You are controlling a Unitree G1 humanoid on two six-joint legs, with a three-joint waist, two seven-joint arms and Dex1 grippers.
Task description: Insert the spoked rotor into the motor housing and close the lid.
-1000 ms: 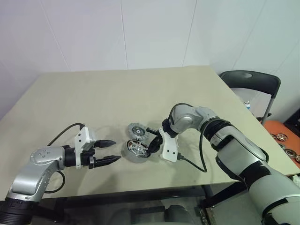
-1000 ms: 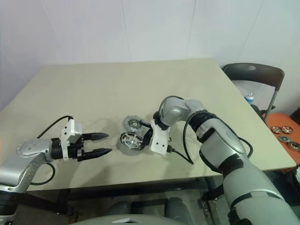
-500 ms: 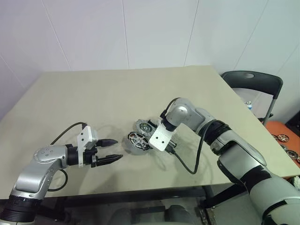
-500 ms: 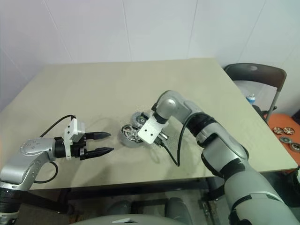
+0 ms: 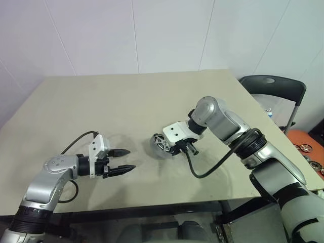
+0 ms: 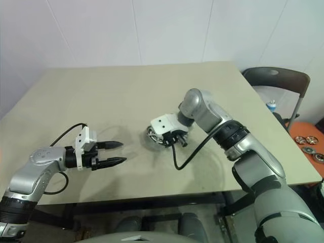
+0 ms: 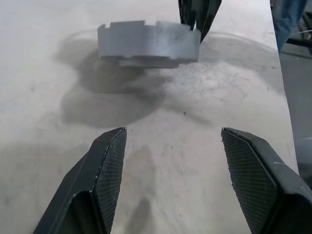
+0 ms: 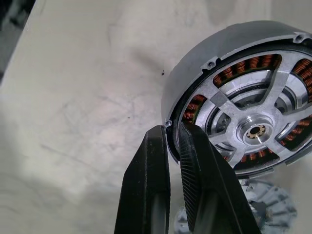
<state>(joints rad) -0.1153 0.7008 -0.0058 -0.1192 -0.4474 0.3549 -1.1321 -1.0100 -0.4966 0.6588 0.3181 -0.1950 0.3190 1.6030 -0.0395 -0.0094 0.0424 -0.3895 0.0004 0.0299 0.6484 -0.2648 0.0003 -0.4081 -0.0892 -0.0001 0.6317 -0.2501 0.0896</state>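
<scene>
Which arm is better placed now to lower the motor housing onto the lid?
The right: its end effector already pinches the motor housing rim, off to one side of the lid. The left end effector hangs open, apart.

Open left pincer (image 7: 170, 183) facing, seemingly, motor housing (image 7: 148, 43)

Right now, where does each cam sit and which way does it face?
Left eye, right eye: stereo pair on the head, facing forward and down over the table; both arms show.
Left wrist: on the left arm, looking along the open left gripper across the table at the side of the motor housing.
Right wrist: on the right arm, looking down the right gripper, shut on the motor housing rim, the spoked rotor inside.
Shared: all views show the motor housing.
</scene>
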